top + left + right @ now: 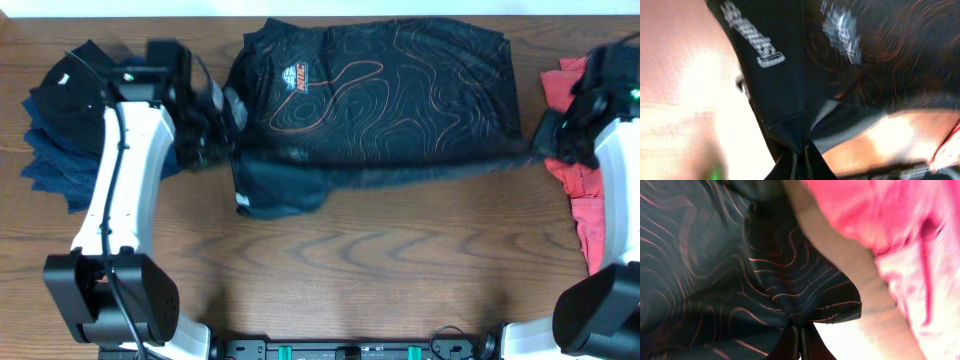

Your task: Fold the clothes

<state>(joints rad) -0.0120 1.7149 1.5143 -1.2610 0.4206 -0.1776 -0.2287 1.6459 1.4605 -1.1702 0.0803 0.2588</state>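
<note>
Left to right: a pile of dark blue garments [48, 150] lies at the left end of the tabletop [350, 280]. Next to it, the left tool [799, 152] is clamped on a gathered pinch at the jersey's left near edge, above a drooping sleeve. The jersey [390, 90] lies spread across the far centre of the tabletop, logo side up, its near edge drawn into a line between the two arms. The right tool [799, 330] is closed on the opposite near corner, just beside the coral-red shirt [590, 205]. The fabric looks thin, light, limp and probably slick. It is likely to sag between grasps and slide out of a shallow pinch, so the doubled hem and seam lines appear the surest holds.
</note>
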